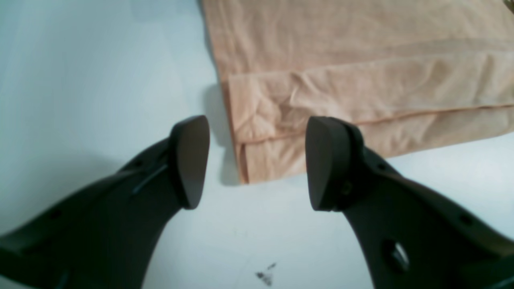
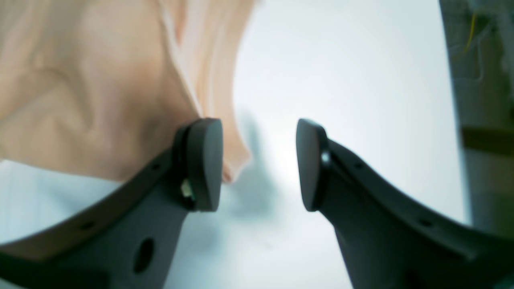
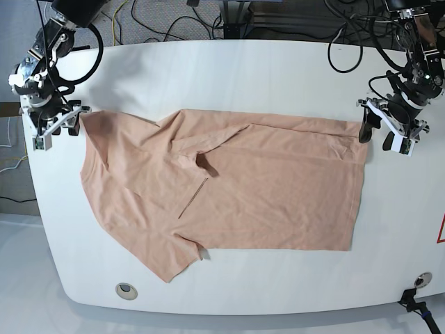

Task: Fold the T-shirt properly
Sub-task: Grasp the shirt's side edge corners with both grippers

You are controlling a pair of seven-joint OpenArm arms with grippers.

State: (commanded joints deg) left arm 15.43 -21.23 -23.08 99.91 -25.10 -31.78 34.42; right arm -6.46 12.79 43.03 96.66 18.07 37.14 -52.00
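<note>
The peach T-shirt (image 3: 264, 195) lies spread on the white table (image 3: 243, 69), its upper part folded over into a doubled strip along the far edge. In the base view my left gripper (image 3: 379, 136) hovers open just past the shirt's right corner. The left wrist view shows the layered hem corner of the T-shirt (image 1: 361, 60) between and beyond the fingers of that gripper (image 1: 257, 164), with nothing gripped. My right gripper (image 3: 57, 132) stands open at the shirt's left sleeve. In the right wrist view the sleeve tip of the T-shirt (image 2: 100, 100) sits by the left finger of that gripper (image 2: 257, 164).
Cables (image 3: 208, 17) and equipment lie behind the table's far edge. A round hole (image 3: 125, 290) sits near the front left edge. A dark smudge (image 1: 265, 277) marks the tabletop under my left gripper. The table's left edge (image 2: 457, 120) runs close to my right gripper.
</note>
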